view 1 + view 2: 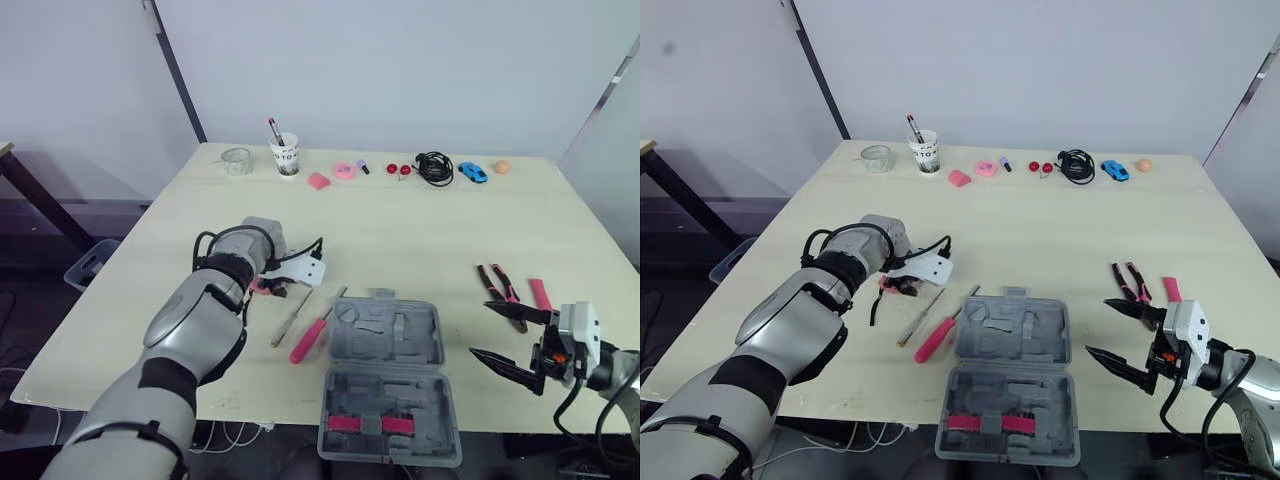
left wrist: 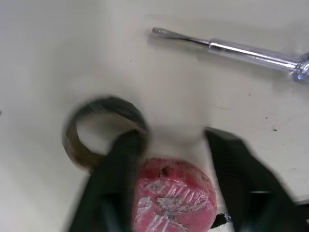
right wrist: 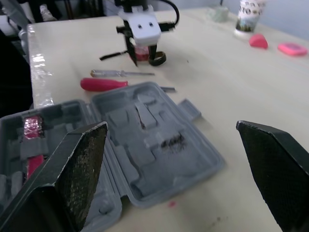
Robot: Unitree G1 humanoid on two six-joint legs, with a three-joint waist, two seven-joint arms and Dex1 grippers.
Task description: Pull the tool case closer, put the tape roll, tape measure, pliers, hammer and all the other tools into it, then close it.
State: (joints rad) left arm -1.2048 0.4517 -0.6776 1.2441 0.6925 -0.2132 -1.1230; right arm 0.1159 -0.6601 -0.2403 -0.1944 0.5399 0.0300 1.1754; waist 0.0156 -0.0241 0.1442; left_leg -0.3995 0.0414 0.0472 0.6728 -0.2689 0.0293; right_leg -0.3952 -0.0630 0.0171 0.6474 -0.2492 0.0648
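Observation:
The grey tool case (image 1: 388,380) lies open near the table's front edge, with pink pieces (image 1: 365,424) in its near half. My left gripper (image 1: 268,287) is down at the table to the case's left, open. Its fingers (image 2: 123,159) stand on either side of the red tape measure (image 2: 174,193), and the dark tape roll (image 2: 104,130) lies against one finger. A red-handled screwdriver (image 1: 310,340) and a thin clear-handled one (image 1: 290,318) lie between that gripper and the case. My right gripper (image 1: 510,340) hovers open right of the case, holding nothing. Behind it lie the pliers (image 1: 497,283) and a pink-handled tool (image 1: 540,293).
Along the far edge stand a glass (image 1: 237,160), a paper cup with pens (image 1: 286,155), small pink items (image 1: 344,171), a black cable (image 1: 434,167), a blue toy car (image 1: 472,172) and an orange ball (image 1: 501,167). A blue bin (image 1: 90,262) sits on the floor at the left.

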